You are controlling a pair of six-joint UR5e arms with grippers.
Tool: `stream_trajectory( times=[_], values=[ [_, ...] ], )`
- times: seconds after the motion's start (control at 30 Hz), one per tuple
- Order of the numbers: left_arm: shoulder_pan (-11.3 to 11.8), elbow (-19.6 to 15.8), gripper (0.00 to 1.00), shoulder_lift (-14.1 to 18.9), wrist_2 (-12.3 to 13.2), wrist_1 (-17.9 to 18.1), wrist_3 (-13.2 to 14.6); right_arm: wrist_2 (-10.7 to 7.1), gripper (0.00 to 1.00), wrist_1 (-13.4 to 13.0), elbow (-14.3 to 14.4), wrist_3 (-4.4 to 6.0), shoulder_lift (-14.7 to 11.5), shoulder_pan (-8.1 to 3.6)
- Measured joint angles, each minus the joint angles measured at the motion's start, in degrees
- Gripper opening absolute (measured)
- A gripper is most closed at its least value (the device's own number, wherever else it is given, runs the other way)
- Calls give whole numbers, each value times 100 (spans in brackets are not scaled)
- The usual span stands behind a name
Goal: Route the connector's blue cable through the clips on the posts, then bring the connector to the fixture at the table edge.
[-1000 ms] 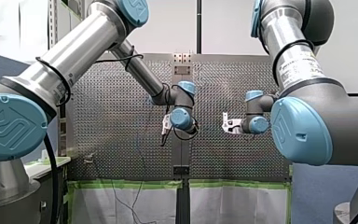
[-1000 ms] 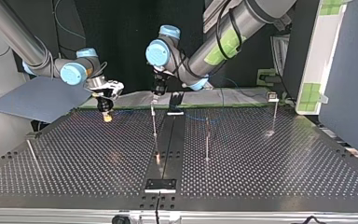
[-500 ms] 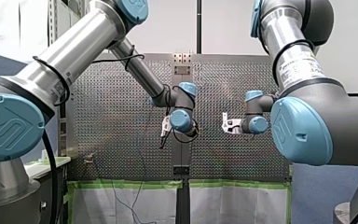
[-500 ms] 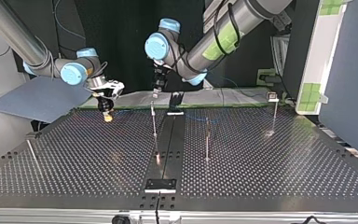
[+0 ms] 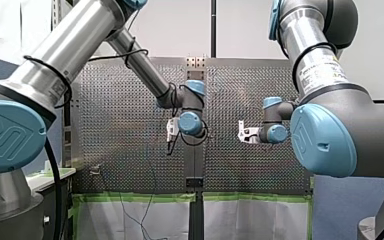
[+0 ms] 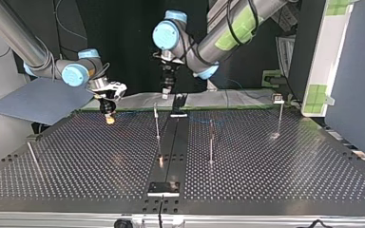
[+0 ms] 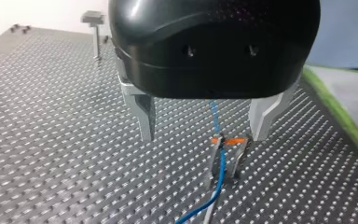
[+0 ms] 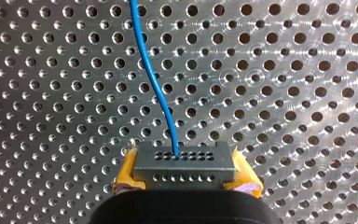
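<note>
While my right gripper (image 8: 184,179) pinches the grey connector (image 8: 182,161) between its yellow pads (image 8: 127,173), the blue cable (image 8: 154,84) comes out of one small hole in the connector's face and runs away over the perforated table (image 8: 284,93). In the top view this gripper (image 6: 108,113) hangs just above the far part of the table, at the view's left, so the connector is there.

My left gripper (image 7: 200,137) has its two metal fingers (image 7: 144,114) spread apart, and nothing is between them. Just under it stands a clip (image 7: 226,151) with an orange mark on top, closer to one finger than to the other. The blue cable sits inside this clip and passes on through it toward the table. A second post (image 7: 94,28) with a flat head stands well apart from it.

In the top view, my left gripper (image 6: 166,90) is a little above and beside the head of the middle post (image 6: 157,124). A small black plate (image 6: 164,188) lies at the near table edge.
</note>
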Motion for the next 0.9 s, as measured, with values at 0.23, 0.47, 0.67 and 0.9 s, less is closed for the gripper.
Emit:
stream_trajectory(
  times=[0.23,0.47,0.67,0.9],
  values=[
    [32,-307,100,306,-305,242,-133,0,0,23,0,0,0,2],
    [15,-632,100,632,-523,465,-393,0,0,55,0,0,0,3],
    [-5,-911,100,911,-570,590,-464,0,0,45,0,1,0,5],
    [-32,-1273,100,1273,-545,752,-549,0,0,27,0,8,0,5]
  ],
)
